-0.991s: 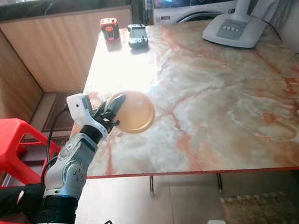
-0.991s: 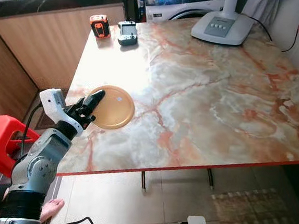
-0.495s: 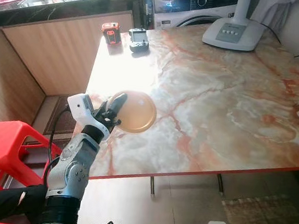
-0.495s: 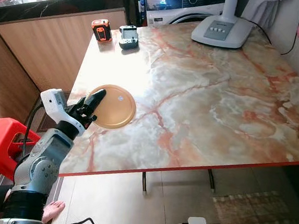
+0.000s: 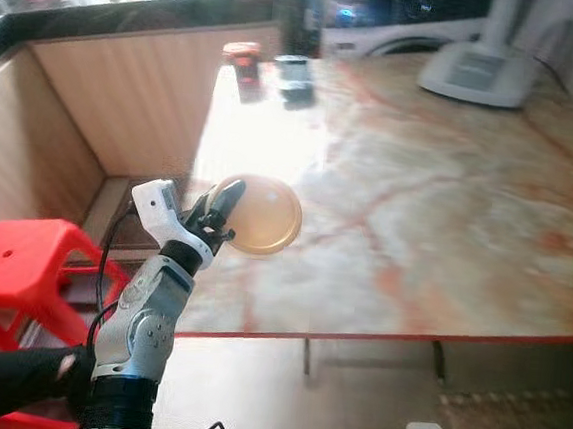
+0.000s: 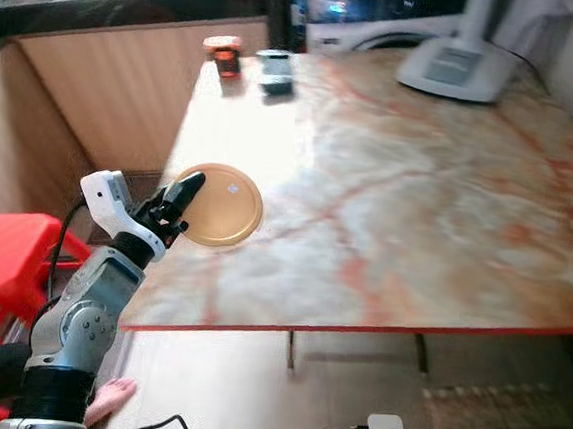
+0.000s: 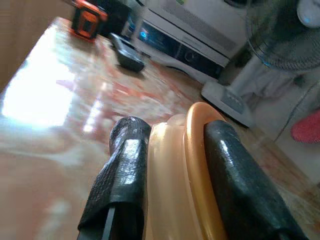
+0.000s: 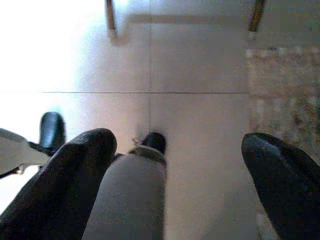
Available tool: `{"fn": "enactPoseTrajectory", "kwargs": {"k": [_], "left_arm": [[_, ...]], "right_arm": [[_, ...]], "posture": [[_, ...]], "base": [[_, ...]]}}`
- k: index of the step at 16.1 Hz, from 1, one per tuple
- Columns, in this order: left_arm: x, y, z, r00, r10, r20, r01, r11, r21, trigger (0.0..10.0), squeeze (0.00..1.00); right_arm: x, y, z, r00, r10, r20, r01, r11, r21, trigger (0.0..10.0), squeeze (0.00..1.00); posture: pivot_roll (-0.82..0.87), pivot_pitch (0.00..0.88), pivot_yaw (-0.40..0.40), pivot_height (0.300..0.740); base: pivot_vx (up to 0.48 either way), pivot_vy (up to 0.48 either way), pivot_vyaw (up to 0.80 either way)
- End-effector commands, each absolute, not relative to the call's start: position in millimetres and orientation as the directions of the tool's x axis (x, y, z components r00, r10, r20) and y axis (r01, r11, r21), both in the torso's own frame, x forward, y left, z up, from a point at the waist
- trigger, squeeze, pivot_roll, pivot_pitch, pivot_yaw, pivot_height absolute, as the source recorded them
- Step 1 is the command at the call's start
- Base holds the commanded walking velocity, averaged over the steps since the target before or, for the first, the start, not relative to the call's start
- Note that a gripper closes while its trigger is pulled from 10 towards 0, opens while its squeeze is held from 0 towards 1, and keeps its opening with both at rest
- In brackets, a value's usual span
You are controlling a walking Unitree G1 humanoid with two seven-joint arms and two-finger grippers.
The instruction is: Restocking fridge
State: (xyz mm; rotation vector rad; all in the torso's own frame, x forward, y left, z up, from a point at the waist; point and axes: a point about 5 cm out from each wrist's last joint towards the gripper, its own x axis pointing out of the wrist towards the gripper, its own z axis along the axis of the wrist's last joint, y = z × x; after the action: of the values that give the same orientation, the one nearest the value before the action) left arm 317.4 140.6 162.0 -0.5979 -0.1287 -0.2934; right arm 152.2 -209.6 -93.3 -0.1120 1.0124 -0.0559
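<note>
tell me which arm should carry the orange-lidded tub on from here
Left. The left gripper is already shut on the rim of the orange-lidded tub at the marble table's near-left edge. The right gripper hangs open, pointing down at the tiled floor.

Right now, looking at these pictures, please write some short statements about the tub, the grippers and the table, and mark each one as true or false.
1. The left gripper is shut on the rim of the orange-lidded tub. True.
2. The tub is seen over the middle of the marble table. False: it is seen over the table's left side, near the front edge.
3. The right gripper holds a bottle. False: its fingers are apart with nothing between them, and it points down at the tiled floor.
4. A red stool stands on the floor to the left of the table. True.
5. A fan base stands on the table's far right part. True.
</note>
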Motion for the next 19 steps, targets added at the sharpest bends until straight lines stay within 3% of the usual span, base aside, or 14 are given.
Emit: {"fn": "enactPoseTrajectory", "kwargs": {"k": [1,5,12,19], "left_arm": [[316.1,148.7,165.2,0.954,-0.207,0.217,0.293,0.799,-0.525,10.0,0.00],[316.3,149.3,165.3,0.955,-0.200,0.218,0.288,0.800,-0.527,10.0,0.00],[316.6,148.2,165.1,0.955,-0.198,0.221,0.288,0.802,-0.524,10.0,0.00],[317.0,145.7,165.5,0.951,-0.214,0.225,0.301,0.810,-0.504,10.0,0.00]], "right_arm": [[149.4,-202.1,-95.8,0.520,-0.081,-0.850,0.005,0.996,-0.092,10.0,0.00],[149.9,-202.2,-95.5,0.522,-0.078,-0.850,0.000,0.996,-0.092,10.0,0.00],[149.0,-203.4,-95.9,0.514,-0.088,-0.853,0.012,0.995,-0.096,10.0,0.00],[148.2,-203.0,-96.4,0.505,-0.083,-0.859,0.007,0.996,-0.092,10.0,0.00]], "posture": [[-0.05,0.072,0.135,0.740],[-0.04,0.073,0.132,0.740],[-0.05,0.072,0.128,0.740],[-0.05,0.071,0.131,0.740]], "base": [[0.000,0.442,0.00],[0.000,0.402,0.00],[0.000,0.000,0.00],[0.000,0.000,-0.78]]}}
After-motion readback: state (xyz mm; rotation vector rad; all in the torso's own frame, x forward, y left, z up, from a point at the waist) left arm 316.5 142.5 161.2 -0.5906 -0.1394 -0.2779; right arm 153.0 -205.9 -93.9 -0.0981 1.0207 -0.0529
